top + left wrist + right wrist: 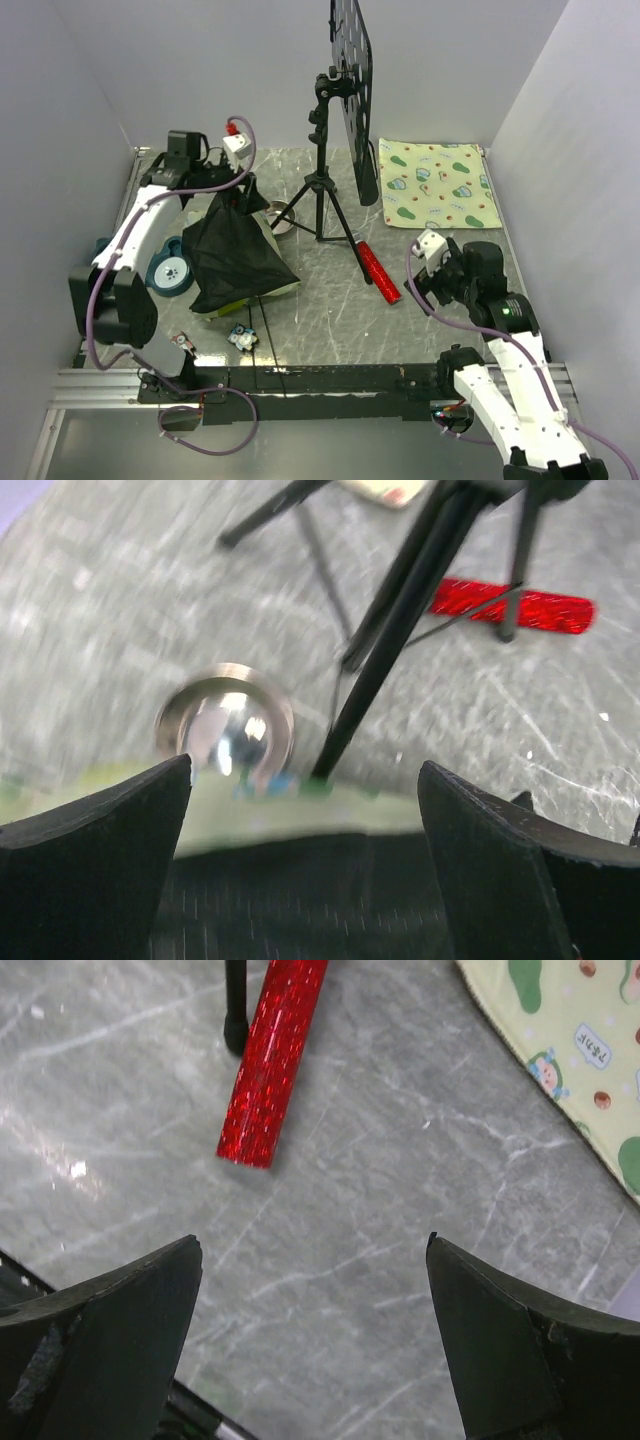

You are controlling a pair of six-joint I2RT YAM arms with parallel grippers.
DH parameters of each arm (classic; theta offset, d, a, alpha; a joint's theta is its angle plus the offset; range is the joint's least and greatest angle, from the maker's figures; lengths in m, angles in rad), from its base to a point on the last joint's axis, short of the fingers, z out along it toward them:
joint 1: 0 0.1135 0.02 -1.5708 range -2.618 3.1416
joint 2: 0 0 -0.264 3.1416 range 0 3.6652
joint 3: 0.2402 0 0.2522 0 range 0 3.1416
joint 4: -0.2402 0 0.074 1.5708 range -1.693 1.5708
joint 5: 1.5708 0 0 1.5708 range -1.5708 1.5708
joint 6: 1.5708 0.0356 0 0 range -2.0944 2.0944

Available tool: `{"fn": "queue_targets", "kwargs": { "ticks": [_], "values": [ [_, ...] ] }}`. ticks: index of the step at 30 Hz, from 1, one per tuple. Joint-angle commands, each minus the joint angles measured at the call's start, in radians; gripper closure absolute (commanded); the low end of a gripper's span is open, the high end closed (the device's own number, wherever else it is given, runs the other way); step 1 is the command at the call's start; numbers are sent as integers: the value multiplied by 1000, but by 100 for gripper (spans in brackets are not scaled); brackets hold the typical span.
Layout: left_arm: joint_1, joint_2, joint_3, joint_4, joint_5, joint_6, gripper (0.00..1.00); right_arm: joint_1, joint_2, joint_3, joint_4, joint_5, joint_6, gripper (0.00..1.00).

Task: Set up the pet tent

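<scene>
Black-bottomed pet tent (235,262) lies slumped left of the tripod (321,196), right under the wide-open left gripper (305,770), so I'd bite its firm rim, not loose cloth, and bring the empty, open right gripper (312,1245) across to help.

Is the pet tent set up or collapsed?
Not set up: the pet tent is a crumpled heap, its black base uppermost and lime fabric bunched beneath.

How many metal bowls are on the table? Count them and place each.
1. The metal bowl sits just behind the pet tent, beside a foot of the tripod. The tent could hide more.
</scene>
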Motion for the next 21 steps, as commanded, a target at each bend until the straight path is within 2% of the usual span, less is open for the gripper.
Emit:
{"fn": "queue_targets", "kwargs": {
  "ticks": [1, 8, 11, 15, 19, 21],
  "values": [
    [-35, 70, 106, 81, 211, 118, 2, 8, -15, 42, -132, 2, -119, 0],
    [-112, 163, 142, 60, 292, 178, 15, 40, -12, 95, -229, -41, -182, 0],
    [-156, 175, 121, 109, 272, 150, 24, 90, -3, 87, -228, -9, -187, 0],
    [-216, 183, 96, 162, 261, 114, 42, 153, 0, 66, -199, 47, -192, 0],
    [-282, 169, 42, 225, 249, 57, 53, 167, 13, 78, -203, 34, -193, 0],
    [-314, 158, 10, 277, 234, 11, 62, 175, 10, 84, -211, 28, -199, 0]
  ]
}}
